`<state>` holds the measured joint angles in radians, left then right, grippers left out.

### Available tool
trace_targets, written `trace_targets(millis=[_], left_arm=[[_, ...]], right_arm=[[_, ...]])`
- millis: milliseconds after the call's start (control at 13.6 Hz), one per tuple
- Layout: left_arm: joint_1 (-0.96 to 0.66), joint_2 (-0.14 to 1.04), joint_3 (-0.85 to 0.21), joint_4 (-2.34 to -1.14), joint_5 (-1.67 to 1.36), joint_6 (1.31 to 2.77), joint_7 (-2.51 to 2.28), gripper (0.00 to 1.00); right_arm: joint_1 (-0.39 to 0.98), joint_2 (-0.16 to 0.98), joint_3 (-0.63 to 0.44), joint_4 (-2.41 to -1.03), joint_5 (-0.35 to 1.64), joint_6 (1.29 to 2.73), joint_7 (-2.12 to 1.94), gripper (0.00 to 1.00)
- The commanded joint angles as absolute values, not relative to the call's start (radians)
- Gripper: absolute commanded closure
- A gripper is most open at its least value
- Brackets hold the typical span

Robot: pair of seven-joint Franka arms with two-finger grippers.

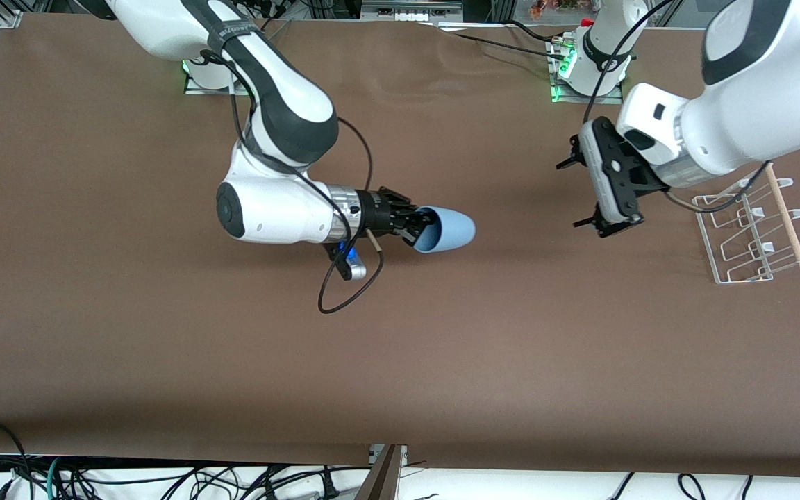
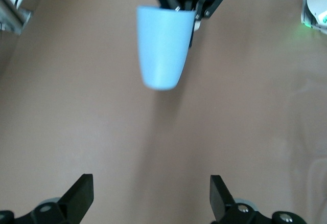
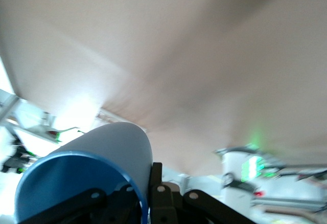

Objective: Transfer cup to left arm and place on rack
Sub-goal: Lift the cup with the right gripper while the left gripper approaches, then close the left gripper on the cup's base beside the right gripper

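The cup [image 1: 447, 230] is showing as a small, plain tumbler in pale blue, with no handle, tapering gently toward a rounded base. It is lying sideways in the air rather than standing, its open mouth turned back toward the right arm and its base pointing toward the left arm's end of the table [image 1: 164, 361]. In the right wrist view its rim is reading as a brighter blue ring around the darker inside [image 3: 89, 183].

The right gripper [image 1: 419, 226] is clenching on the cup at the rim, with one finger reaching inside the mouth and the other pressing on the outside wall. It is holding the cup clear of the brown tabletop, over the middle of the table, with the arm stretched out level.

The left gripper [image 1: 586, 194] is hanging over the table with its fingers [image 2: 79, 196] spread wide and nothing between them. It is facing the cup's base across a stretch of bare table, well apart from it, and the left wrist view is looking straight at the cup [image 2: 164, 47] with the right gripper's black fingers [image 2: 207, 1] clamped at its upper edge.

The rack [image 1: 754, 232], white wire with upright loops and a light wooden rod along one side, is sitting on the table just beside the left gripper, partly under that arm's wrist.
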<state>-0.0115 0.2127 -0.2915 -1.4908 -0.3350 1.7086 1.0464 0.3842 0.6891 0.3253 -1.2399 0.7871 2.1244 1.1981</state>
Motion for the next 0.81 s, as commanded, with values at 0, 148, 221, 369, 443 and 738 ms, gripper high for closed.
trace_targets(millis=[0,148,221,369,443,738], left_arm=[[-0.003,0.189,-0.304,-1.563,-0.4,1.796,1.222,0.0],[0.002,0.187,-0.302,-1.604,-0.457,1.844,1.339,0.0],[0.003,0.187,-0.304,-1.611,-0.462,1.862,1.383,0.0],[0.002,0.183,-0.302,-1.627,-0.462,1.893,1.405,0.0],[0.002,0.176,-0.302,-1.641,-0.462,1.922,1.407,0.0],[0.002,0.172,-0.342,-1.719,-0.478,2.049,1.413,0.0]], right_arm=[[0.429,0.699,0.334,-1.221,0.831,2.225,1.323,1.0],[0.46,0.699,0.336,-1.221,0.86,2.264,1.417,1.0],[0.469,0.698,0.336,-1.218,0.87,2.278,1.463,1.0],[0.482,0.699,0.337,-1.197,0.891,2.292,1.531,1.0],[0.491,0.699,0.336,-1.19,0.897,2.308,1.552,1.0],[0.518,0.696,0.334,-1.163,0.894,2.319,1.592,1.0]])
